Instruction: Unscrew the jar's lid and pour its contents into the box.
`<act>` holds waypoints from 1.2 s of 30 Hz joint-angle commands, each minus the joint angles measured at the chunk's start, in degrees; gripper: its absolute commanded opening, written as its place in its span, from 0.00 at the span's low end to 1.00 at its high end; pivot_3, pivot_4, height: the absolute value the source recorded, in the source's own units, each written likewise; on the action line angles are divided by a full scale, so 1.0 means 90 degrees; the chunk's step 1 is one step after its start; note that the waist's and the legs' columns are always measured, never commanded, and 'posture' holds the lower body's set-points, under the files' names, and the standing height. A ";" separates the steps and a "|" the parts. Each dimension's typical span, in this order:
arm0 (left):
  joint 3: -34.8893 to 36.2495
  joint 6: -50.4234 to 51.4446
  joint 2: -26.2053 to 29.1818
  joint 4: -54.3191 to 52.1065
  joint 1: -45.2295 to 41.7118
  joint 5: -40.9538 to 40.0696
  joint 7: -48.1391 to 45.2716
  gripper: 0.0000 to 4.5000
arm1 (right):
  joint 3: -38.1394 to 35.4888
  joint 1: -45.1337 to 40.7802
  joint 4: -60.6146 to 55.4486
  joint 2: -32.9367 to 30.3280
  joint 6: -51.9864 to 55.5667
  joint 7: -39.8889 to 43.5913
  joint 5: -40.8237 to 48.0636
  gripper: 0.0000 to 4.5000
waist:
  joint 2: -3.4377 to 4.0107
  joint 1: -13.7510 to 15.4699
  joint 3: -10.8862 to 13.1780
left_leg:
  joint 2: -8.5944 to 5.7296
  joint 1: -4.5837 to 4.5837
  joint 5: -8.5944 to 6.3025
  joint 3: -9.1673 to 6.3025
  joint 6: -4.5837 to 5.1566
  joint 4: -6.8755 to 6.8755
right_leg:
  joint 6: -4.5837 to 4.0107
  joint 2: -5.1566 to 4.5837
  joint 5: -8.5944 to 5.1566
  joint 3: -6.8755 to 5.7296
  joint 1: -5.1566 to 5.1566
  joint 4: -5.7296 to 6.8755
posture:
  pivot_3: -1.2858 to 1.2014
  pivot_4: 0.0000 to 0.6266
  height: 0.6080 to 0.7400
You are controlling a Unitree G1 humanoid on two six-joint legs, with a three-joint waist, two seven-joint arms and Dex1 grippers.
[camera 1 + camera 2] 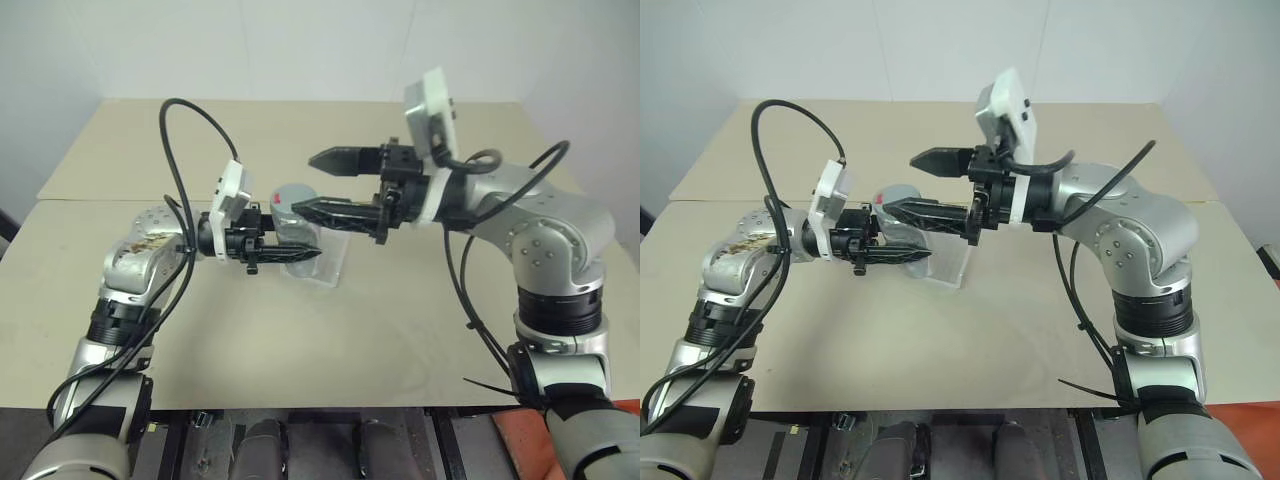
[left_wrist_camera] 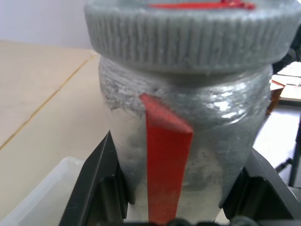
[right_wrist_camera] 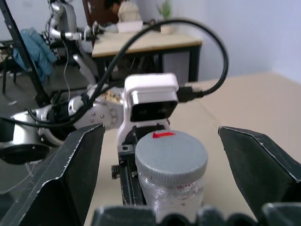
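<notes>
Item, left to right. Our left end effector (image 1: 285, 255) clamps the jar (image 2: 188, 155) above the desk (image 1: 300, 340), long axis upright, lid (image 3: 171, 155) on top, over the box (image 1: 335, 262). Our right end effector (image 1: 315, 185) gapes wide short of the lid, untouching. Desk edges well apart from all.

Both arms are built of rounded silver-grey segments studded with small screws and joined by ribbed black rings, and loose black cables loop from each forearm up to the wrist. Each wrist carries a white, boxy camera housing above a black block. The left hand (image 1: 300, 255) and the right hand (image 1: 310, 184) each end in two tapered black fingers with ridged inner faces, and the left forearm shell shows a scuffed brownish patch.
</notes>
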 commanded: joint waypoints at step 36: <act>-0.0015 -0.0614 -0.0208 0.0157 -0.0107 0.0542 -0.0417 0.45 | 0.0240 0.0121 -0.0028 0.0206 -0.0159 0.0134 -0.0527 0.87 | 0.0001 -0.0002 0.0000 | 0.0000 -0.0005 -0.0001 -0.0007 0.0003 0.0006 | 0.0000 -0.0001 0.0000 -0.0008 0.0000 0.0005 | 0.52 0.24 1.00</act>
